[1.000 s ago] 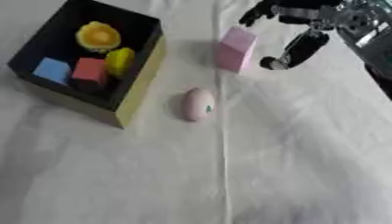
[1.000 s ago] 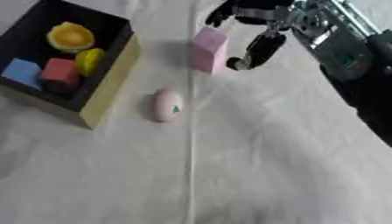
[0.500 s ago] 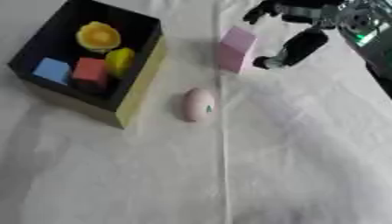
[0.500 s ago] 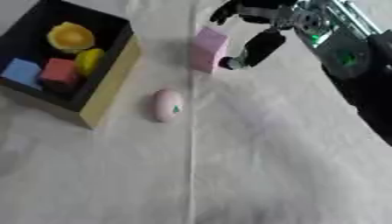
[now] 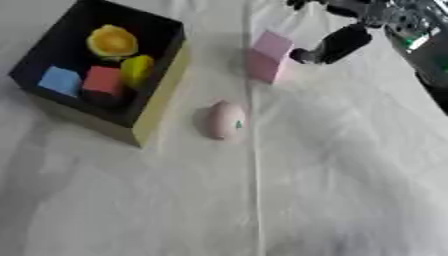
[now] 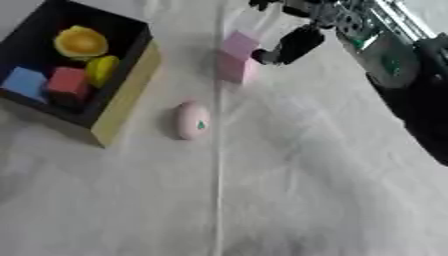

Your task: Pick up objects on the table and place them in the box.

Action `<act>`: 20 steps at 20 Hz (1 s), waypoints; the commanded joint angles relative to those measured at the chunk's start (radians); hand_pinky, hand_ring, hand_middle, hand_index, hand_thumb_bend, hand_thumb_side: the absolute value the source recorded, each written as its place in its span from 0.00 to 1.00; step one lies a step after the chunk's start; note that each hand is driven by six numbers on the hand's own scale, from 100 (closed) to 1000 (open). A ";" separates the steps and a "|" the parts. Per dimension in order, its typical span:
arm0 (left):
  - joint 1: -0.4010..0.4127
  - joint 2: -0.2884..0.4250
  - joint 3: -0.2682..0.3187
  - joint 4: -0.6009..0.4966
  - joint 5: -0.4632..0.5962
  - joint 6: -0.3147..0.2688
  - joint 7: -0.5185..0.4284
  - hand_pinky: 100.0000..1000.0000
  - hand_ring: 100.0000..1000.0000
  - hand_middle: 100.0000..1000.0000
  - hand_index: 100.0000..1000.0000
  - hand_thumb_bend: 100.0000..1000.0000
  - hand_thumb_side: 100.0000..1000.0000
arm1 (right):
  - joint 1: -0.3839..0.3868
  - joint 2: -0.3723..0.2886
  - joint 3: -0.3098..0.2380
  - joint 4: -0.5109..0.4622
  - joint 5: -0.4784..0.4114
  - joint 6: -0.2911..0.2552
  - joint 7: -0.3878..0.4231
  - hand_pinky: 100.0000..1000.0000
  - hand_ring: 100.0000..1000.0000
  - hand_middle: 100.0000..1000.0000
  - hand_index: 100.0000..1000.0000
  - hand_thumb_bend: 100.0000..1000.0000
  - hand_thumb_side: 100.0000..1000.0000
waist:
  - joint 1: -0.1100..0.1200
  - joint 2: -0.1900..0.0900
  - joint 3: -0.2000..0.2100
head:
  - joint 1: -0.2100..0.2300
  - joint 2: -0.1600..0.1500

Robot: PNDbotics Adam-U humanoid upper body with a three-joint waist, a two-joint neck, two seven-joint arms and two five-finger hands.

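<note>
A pink block (image 5: pixel 267 56) stands upright on the white cloth, right of the box. My right hand (image 5: pixel 339 44) comes in from the upper right and is open. Its thumb tip sits just beside the block's upper right edge, and its fingers (image 6: pixel 262 4) spread above the block at the top edge of the view. A pink egg-shaped object (image 5: pixel 226 120) with a small green mark lies nearer, in front of the box's yellow side. The black box (image 5: pixel 156 107) at the left holds an orange-yellow piece (image 5: pixel 112 42), a yellow-green piece (image 5: pixel 136 70), a red cube (image 5: pixel 103 82) and a blue cube (image 5: pixel 59 81). My left hand does not show.
A white wrinkled cloth (image 5: pixel 262 200) covers the table, with a fold line running down its middle. My right forearm (image 6: pixel 385 55) crosses the upper right corner.
My right hand has shifted slightly up and closer to the pink block in the view, its thumb tip now just beside the block's upper right edge. The block, egg and box have stayed put.
</note>
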 commanded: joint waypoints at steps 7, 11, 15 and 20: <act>-0.016 0.007 0.004 -0.015 0.000 0.003 -0.005 0.69 0.67 0.62 0.78 0.34 0.44 | -0.045 0.024 -0.005 0.034 -0.025 0.036 -0.005 0.88 0.92 0.80 0.93 0.17 0.41 | -0.011 -0.021 0.003 | 0.000 -0.009; -0.014 0.007 0.004 -0.015 -0.002 0.006 -0.004 0.69 0.67 0.62 0.78 0.34 0.44 | -0.056 0.026 -0.014 0.018 -0.065 0.060 -0.002 0.88 0.91 0.80 0.93 0.12 0.43 | -0.015 -0.022 0.000 | 0.004 -0.004; -0.013 0.007 0.004 -0.015 -0.002 0.009 -0.005 0.69 0.67 0.62 0.78 0.34 0.44 | -0.059 0.025 -0.017 -0.004 -0.104 0.090 0.007 0.88 0.91 0.79 0.93 0.08 0.47 | -0.019 -0.025 -0.003 | 0.005 -0.002; -0.015 0.007 0.004 -0.015 -0.002 0.009 -0.007 0.69 0.67 0.62 0.78 0.34 0.44 | -0.052 0.028 0.002 -0.010 -0.128 0.114 0.021 0.88 0.92 0.80 0.93 0.10 0.46 | -0.020 -0.026 0.001 | 0.004 -0.003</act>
